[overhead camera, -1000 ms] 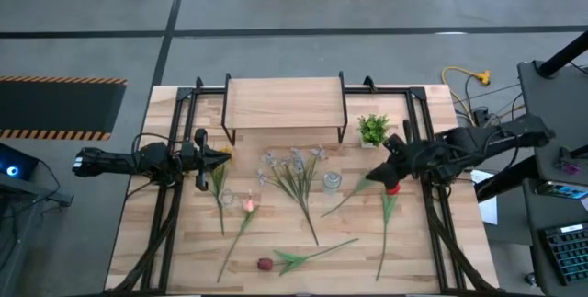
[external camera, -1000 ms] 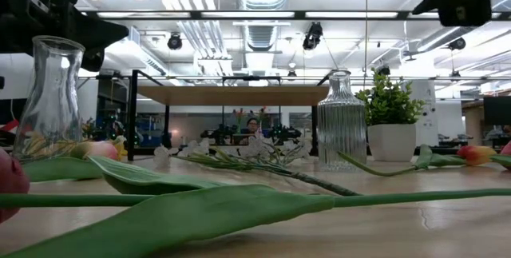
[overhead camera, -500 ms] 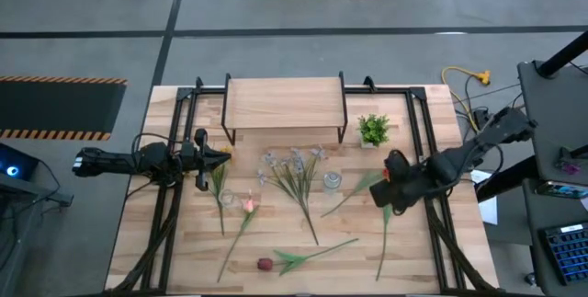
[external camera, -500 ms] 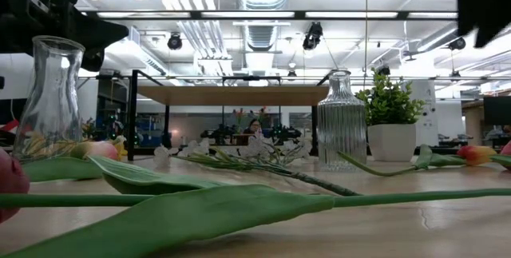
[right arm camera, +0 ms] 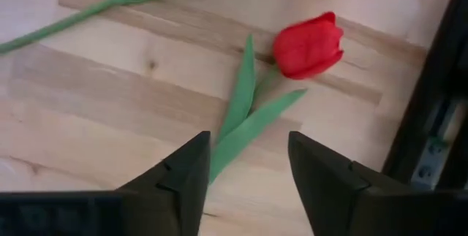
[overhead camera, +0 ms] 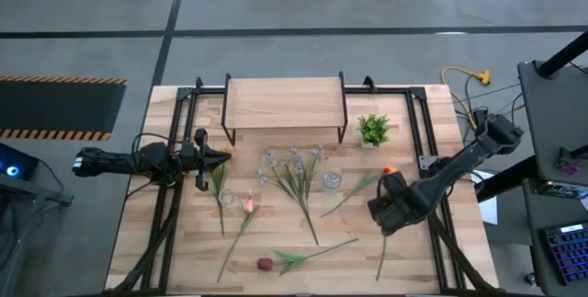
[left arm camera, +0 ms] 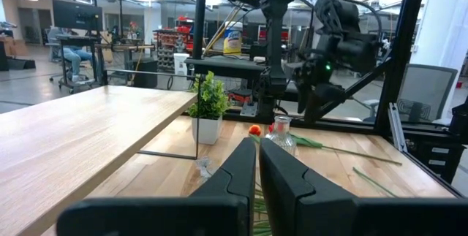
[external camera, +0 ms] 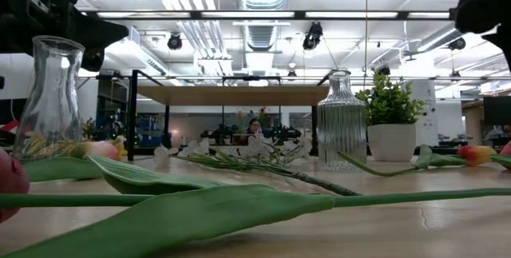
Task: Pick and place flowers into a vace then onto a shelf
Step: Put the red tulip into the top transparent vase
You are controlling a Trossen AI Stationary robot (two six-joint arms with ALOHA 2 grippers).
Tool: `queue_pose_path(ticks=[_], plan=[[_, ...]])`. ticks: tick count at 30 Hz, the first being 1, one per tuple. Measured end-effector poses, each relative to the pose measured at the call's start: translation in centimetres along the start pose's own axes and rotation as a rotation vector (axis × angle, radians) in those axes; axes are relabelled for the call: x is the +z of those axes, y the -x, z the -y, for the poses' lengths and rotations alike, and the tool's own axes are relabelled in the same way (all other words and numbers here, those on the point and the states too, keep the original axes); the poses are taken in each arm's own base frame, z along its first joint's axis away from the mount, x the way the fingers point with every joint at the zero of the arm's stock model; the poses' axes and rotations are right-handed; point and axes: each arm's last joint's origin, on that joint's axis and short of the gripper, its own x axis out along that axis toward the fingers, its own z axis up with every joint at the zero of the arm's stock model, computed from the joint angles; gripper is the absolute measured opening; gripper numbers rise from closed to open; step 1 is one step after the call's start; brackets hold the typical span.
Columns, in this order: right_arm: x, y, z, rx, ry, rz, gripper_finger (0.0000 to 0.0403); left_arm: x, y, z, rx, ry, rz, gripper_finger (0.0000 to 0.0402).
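Several flowers lie flat on the table. The red tulip (right arm camera: 308,44) lies near the right edge, its stem and leaves (right arm camera: 245,112) running toward the near edge (overhead camera: 383,246). My right gripper (right arm camera: 248,170) is open and hovers above that stem just behind the head, one finger to each side, touching nothing (overhead camera: 386,207). The orange tulip (overhead camera: 389,170) lies just beyond it. A ribbed glass vase (overhead camera: 332,181) stands mid-table, a smooth one (overhead camera: 227,199) farther left. The shelf (overhead camera: 285,102) stands at the far edge. My left gripper (left arm camera: 258,155) waits shut at the left (overhead camera: 216,156).
White blossom sprays (overhead camera: 294,173), a pink tulip (overhead camera: 248,205) and a maroon tulip (overhead camera: 265,264) lie between the vases and the near edge. A small potted plant (overhead camera: 373,130) stands right of the shelf. Black frame rails (overhead camera: 432,223) run along both sides of the table.
My right gripper has moved toward the near edge, from beside the potted plant to above the red tulip's stem, and has tipped so that it points down at the table. The orange tulip head, covered before, now shows. The flowers have not moved.
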Motion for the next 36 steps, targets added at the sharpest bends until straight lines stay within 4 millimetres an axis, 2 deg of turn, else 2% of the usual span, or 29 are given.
queue_pose_path(ticks=[7,13,21,31,36], plan=[[-0.9,-1.7,-1.0,-0.064,-0.027,0.023,0.0235,0.0,0.0,0.0,0.000,0.000,0.000,0.0003],[-1.6,-3.3,-1.9,-0.091,-0.031,0.035,0.0255,0.0,0.0,0.0,0.000,0.000,0.000,0.0003],[-2.1,-5.3,-2.2,-0.167,-0.040,0.046,0.0246,0.0,0.0,0.0,0.000,0.000,0.000,0.0003],[-2.4,-7.7,-2.0,-0.081,-0.056,0.008,0.0233,0.0,0.0,0.0,0.000,0.000,0.000,0.0003],[-2.3,-7.8,-1.6,-0.066,-0.059,-0.006,0.0211,0.0,0.0,0.0,0.000,0.000,0.000,0.0003]])
